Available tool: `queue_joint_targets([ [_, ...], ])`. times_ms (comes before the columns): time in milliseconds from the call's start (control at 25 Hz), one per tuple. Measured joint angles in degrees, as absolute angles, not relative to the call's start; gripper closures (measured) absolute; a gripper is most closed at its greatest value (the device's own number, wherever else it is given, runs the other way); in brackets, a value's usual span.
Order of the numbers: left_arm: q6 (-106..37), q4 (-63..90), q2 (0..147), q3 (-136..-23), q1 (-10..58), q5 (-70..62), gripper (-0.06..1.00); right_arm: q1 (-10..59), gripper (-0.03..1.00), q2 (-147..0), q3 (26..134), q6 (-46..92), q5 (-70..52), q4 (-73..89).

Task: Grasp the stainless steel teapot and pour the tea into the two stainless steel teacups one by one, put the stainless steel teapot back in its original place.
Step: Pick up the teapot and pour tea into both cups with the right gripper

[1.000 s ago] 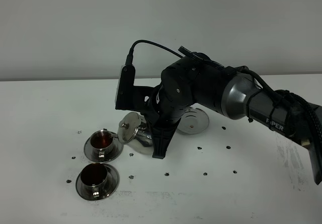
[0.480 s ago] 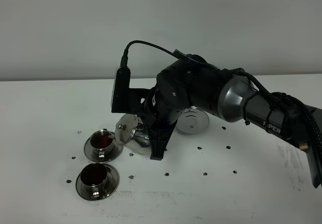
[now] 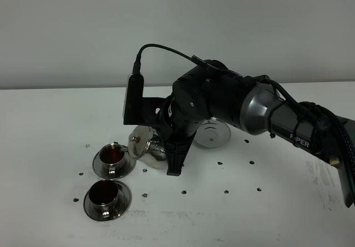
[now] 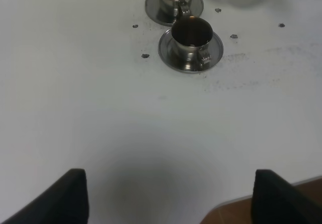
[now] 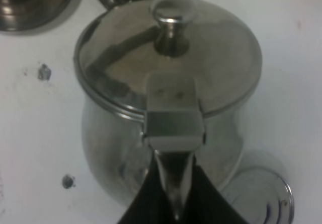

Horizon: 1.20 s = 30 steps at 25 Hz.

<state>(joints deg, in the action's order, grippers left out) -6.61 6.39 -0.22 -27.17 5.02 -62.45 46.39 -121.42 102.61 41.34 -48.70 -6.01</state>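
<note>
The left gripper (image 4: 169, 183) hangs over bare table (image 4: 100, 113), its fingers wide apart with nothing between them, well short of the cups. Nearest in the exterior high view, the near teacup (image 3: 105, 194) sits on its saucer (image 3: 123, 207), full of dark tea. Just behind it the far teacup (image 3: 113, 156) stands on a saucer of its own, dark tea in it too. Beside that cup the stainless steel teapot (image 3: 148, 146) leans over toward it, lid (image 3: 140, 140) on and tipped to face the cups. The spout seems to reach the far cup's rim, though glare blurs it. The right gripper (image 3: 173, 158) is clamped tight on the pot's loop handle (image 5: 173, 148), fingers together around the metal. Farther back, the round coaster (image 3: 212, 134) lies flat and bare, partly behind the arm.
</note>
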Motion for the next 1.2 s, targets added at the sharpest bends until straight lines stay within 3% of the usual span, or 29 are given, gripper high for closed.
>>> queue_joint_targets([
  [1200,-6.7,6.4,-0.2,-27.2,5.0,-62.5,0.29,46.7,0.92,-120.7,99.6,38.8,-45.0,-3.3],
])
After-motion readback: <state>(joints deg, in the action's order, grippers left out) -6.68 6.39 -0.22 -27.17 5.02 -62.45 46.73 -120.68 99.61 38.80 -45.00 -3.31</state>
